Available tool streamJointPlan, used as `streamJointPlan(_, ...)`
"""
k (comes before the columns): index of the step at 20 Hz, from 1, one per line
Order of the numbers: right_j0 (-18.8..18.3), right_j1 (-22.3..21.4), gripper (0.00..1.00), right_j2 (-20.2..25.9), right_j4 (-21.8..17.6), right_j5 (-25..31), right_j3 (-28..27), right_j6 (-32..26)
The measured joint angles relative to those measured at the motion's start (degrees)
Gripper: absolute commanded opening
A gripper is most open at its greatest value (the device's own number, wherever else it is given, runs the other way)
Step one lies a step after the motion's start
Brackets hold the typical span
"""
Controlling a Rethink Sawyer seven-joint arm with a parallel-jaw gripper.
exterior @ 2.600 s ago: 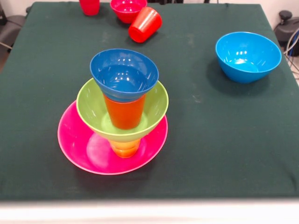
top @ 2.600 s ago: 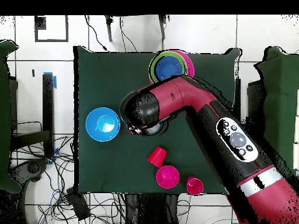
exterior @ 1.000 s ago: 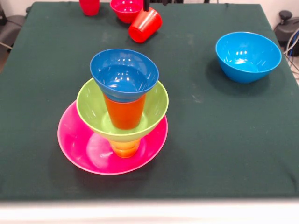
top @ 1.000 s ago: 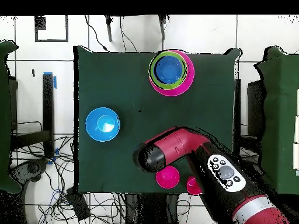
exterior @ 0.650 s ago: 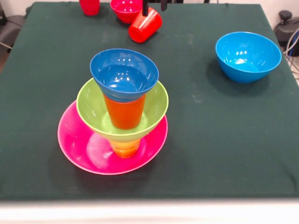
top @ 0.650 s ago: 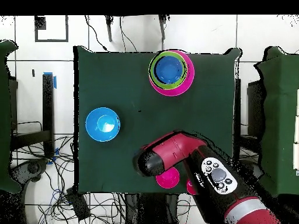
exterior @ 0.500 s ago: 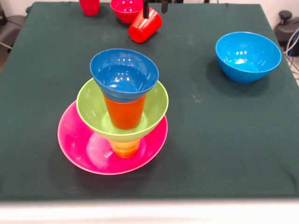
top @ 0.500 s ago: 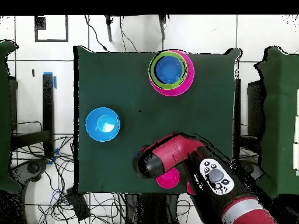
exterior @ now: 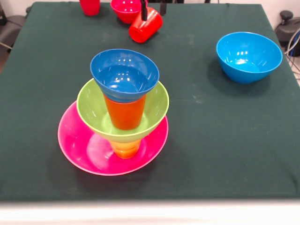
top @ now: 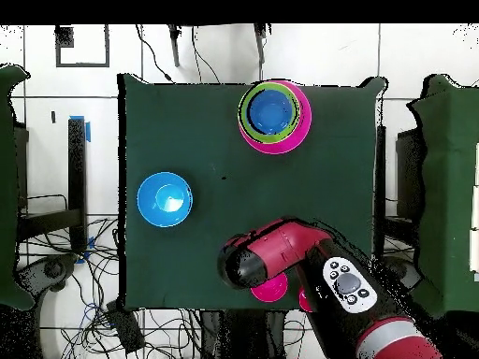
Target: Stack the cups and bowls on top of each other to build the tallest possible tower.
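Observation:
The tower stands front left in the front view: pink bowl [exterior: 84, 150], yellow cup [exterior: 125, 149], green bowl [exterior: 157, 105], orange cup [exterior: 124, 113], dark blue bowl [exterior: 124, 75] on top. From above the tower [top: 273, 114] is at the far side. A red cup [exterior: 143, 27] lies on its side at the far edge. My gripper [exterior: 153, 8] shows only as two dark fingertips [exterior: 143, 9], spread apart on either side of that cup's far end; I cannot tell whether they touch it. From above, my arm [top: 281, 262] covers that cup.
A light blue bowl [exterior: 248, 56] sits alone at the right, and shows at the left from above [top: 165, 199]. A small red bowl [exterior: 127, 9] and an upright red cup [exterior: 90, 6] stand at the far edge beside the tipped cup.
My arm has swung from the table's middle to the edge near the base. The fingertips have come into view at the tipped red cup and shifted slightly left. The tower has not moved.

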Motion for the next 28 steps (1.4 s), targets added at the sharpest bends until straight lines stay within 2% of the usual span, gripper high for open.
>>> streamJointPlan(19,-3.3,4.1,1.0,-0.8,0.0,-0.6,3.8,0.0)
streamJointPlan(28,-3.0,3.9,1.0,-0.9,-0.2,-0.8,3.8,0.0)
